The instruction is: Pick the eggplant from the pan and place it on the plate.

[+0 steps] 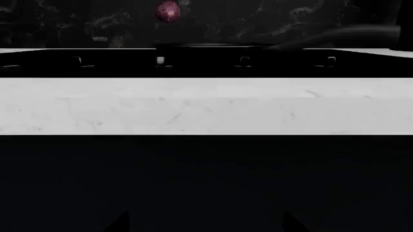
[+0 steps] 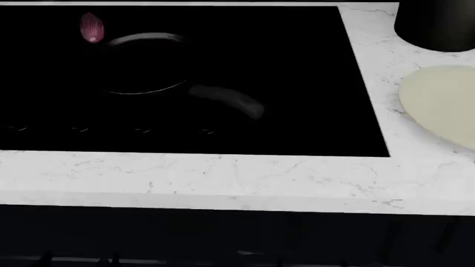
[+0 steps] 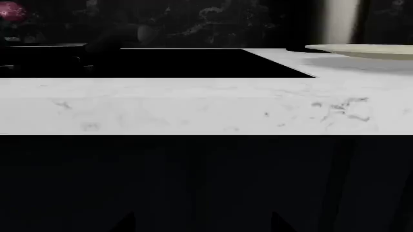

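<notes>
The oval, pale-streaked eggplant [image 2: 91, 28] sits at the far rim of the round black pan [image 2: 144, 89]. The smooth cream plate [image 2: 445, 105] lies on the marbled white table [image 2: 222, 178]. Both arms' fingertips are barely in view.

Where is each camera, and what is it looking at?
Head view: high up, looking down on the black cooktop, the round black frying pan and the cream plate; gripper fingertips barely show at the bottom edge.
Left wrist view: low, facing the white counter edge; dark fingertips barely show.
Right wrist view: the same, further right.
All three share the small magenta eggplant.

Magenta eggplant [image 2: 91, 28] at black pan's [image 2: 146, 92] far rim; cream plate [image 2: 444, 105] apart
</notes>
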You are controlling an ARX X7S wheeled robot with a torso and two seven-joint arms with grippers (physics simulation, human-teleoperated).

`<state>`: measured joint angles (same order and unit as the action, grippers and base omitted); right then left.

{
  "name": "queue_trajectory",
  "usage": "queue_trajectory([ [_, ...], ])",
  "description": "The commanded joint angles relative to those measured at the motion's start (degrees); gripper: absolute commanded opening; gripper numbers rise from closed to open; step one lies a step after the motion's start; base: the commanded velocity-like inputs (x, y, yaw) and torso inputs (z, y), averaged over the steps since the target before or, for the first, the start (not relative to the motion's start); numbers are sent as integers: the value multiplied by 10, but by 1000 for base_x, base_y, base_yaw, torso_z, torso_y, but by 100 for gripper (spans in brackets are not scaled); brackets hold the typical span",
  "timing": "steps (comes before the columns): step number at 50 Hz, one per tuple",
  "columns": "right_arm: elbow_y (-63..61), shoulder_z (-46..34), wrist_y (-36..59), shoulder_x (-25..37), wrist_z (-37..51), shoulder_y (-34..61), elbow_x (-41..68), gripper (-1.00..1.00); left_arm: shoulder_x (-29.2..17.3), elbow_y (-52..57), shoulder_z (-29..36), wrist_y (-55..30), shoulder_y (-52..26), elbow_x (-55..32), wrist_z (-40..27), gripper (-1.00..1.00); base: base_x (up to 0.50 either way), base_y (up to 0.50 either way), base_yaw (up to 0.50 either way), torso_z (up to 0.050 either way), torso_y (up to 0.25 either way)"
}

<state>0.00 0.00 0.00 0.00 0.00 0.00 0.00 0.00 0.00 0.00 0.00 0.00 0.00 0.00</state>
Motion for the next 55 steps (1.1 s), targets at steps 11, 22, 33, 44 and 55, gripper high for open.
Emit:
queue_trajectory([
  [11,9,-33,-1,26,35,2,11,100,-38,-11,36,17,2,-32,-51,100,0,0,0,0,0],
  [22,-13,-47,29,36,63,12,0,100,-50,-5,39,7,1,-43,-61,100,0,0,0,0,0],
  [33,-11,-32,9,22,29,-4,19,100,-23,4,12,4,9,-63,-1,100,0,0,0,0,0],
  [44,-21,-43,23,34,44,1,32,100,-36,15,18,-8,9,-77,-20,100,0,0,0,0,0],
  [55,-399,-1,377,90,64,137,103,100,-108,406,21,-353,-67,-43,-67,100,0,0,0,0,0],
])
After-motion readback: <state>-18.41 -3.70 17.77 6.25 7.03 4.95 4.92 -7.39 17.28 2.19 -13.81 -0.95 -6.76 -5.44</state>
